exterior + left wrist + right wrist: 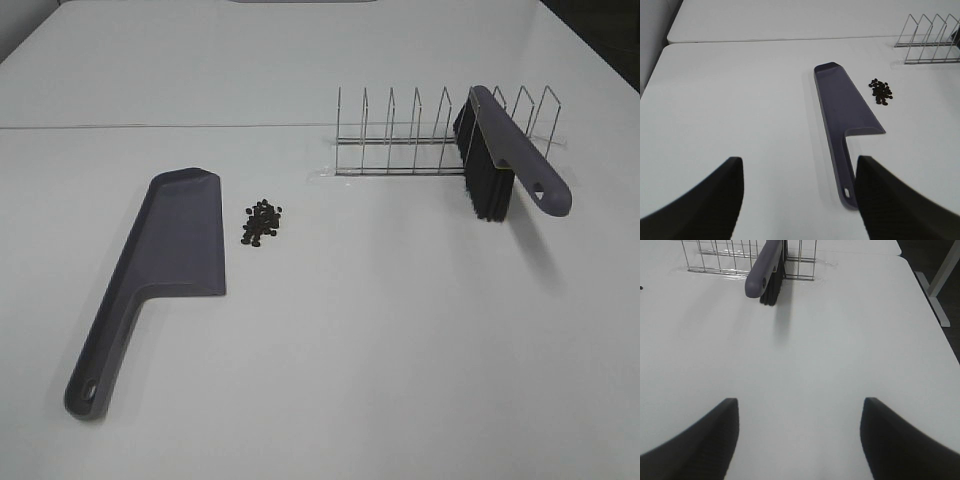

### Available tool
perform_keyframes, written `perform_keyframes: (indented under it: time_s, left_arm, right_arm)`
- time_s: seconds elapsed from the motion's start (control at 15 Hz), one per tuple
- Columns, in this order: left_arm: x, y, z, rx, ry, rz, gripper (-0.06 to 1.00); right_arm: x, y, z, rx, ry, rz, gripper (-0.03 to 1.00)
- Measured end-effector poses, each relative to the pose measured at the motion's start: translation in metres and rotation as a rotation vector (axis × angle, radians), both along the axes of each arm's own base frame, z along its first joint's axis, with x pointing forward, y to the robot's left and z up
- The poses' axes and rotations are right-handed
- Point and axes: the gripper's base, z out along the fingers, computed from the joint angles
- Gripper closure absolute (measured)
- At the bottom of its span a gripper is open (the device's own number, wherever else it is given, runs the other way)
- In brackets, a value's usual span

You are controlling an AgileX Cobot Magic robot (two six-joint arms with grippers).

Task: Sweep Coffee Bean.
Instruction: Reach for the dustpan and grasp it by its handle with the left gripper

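Beside coffee bean, dustpan; brush in rack

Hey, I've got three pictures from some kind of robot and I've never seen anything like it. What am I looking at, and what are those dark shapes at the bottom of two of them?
This is a robot with two arms, each ending in a two-fingered gripper. One picture comes from a camera mounted high, looking down on a white table. The other two come from cameras on the wrists. The dark shapes there are the fingers of the left gripper and the right gripper, both open and holding nothing. On the table lie a purple-grey dustpan, a small heap of coffee beans beside it, and a wire rack with a brush propped in it.
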Motion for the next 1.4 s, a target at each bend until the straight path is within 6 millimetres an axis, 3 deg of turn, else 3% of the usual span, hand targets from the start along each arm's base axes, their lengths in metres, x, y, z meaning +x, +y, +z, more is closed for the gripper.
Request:
perform_keyframes:
  time_s: [0.07, 0.13, 0.47, 0.67, 0.8, 0.93, 1.13, 1.33, 1.4]
  left_arm:
    - [0.009, 0.000, 0.003, -0.005, 0.005, 0.004, 0.33]
    - [0.045, -0.001, 0.016, -0.009, 0.040, 0.011, 0.33]
    - [0.143, -0.005, 0.028, -0.024, 0.325, 0.010, 0.33]
    - [0.210, -0.012, 0.015, -0.078, 0.532, -0.001, 0.33]
    - [0.240, -0.013, -0.003, -0.082, 0.618, 0.002, 0.33]
    - [0.260, -0.015, -0.033, -0.090, 0.737, 0.006, 0.33]
    - [0.272, -0.021, -0.072, -0.095, 0.914, -0.006, 0.33]
    - [0.276, -0.049, -0.103, -0.081, 1.044, -0.035, 0.33]
    - [0.277, -0.070, -0.119, -0.045, 1.078, -0.039, 0.33]
  right_arm:
    - [0.000, 0.000, 0.000, 0.000, 0.000, 0.000, 0.29]
    - [0.000, 0.000, 0.000, 0.000, 0.000, 0.000, 0.29]
    - [0.000, 0.000, 0.000, 0.000, 0.000, 0.000, 0.29]
    - [0.000, 0.000, 0.000, 0.000, 0.000, 0.000, 0.29]
    - [0.000, 0.000, 0.000, 0.000, 0.000, 0.000, 0.29]
    - [0.000, 0.000, 0.000, 0.000, 0.000, 0.000, 0.29]
    - [0.000, 0.000, 0.000, 0.000, 0.000, 0.000, 0.29]
    - [0.000, 0.000, 0.000, 0.000, 0.000, 0.000, 0.29]
    - [0.000, 0.000, 0.000, 0.000, 0.000, 0.000, 0.29]
